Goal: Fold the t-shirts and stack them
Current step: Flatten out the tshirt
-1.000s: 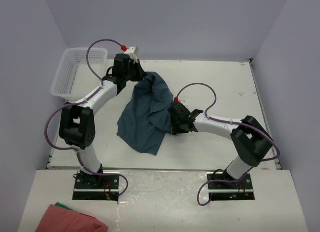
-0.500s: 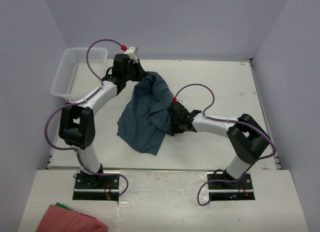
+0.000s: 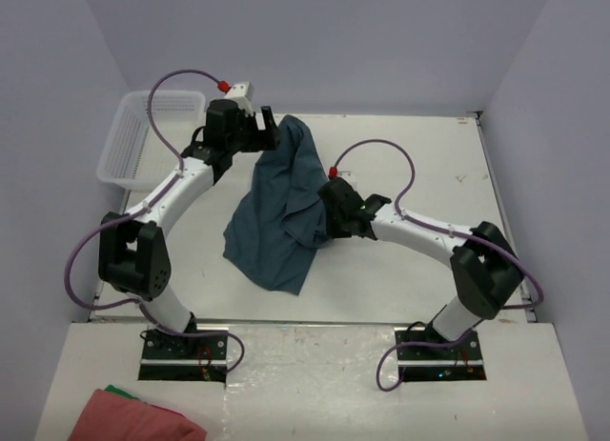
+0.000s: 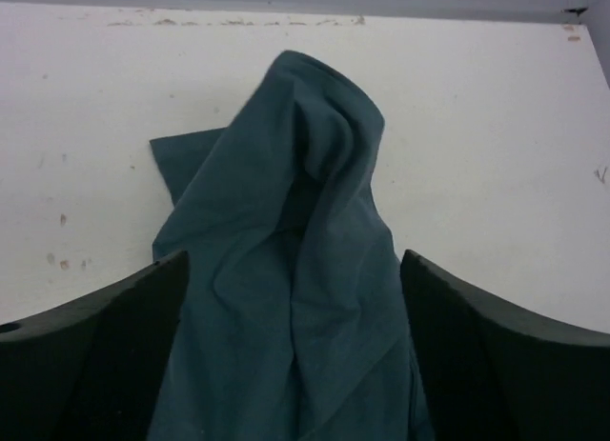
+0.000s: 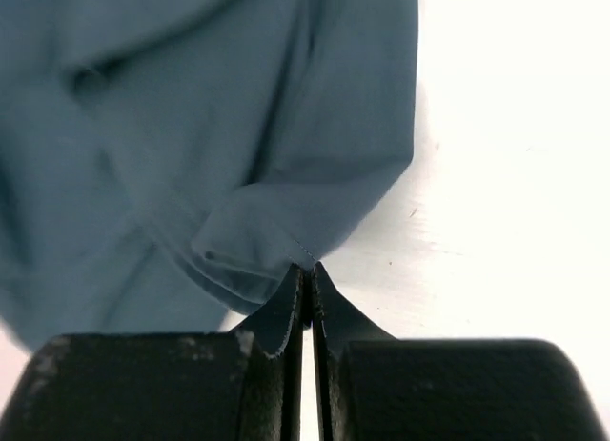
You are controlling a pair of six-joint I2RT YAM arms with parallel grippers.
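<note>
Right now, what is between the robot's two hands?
The blue t-shirt, all crumpled, lies between the left gripper and the right gripper. The top view shows it.

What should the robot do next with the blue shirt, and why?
Probably the right gripper should pull its pinched edge slowly rightward to spread the t-shirt. Its jaws are shut on the hem, the left gripper stands open, and the shirt lies crumpled.

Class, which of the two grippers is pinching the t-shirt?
The right gripper: its fingers are shut on the t-shirt hem. The left gripper stands wide open, gripping nothing.
</note>
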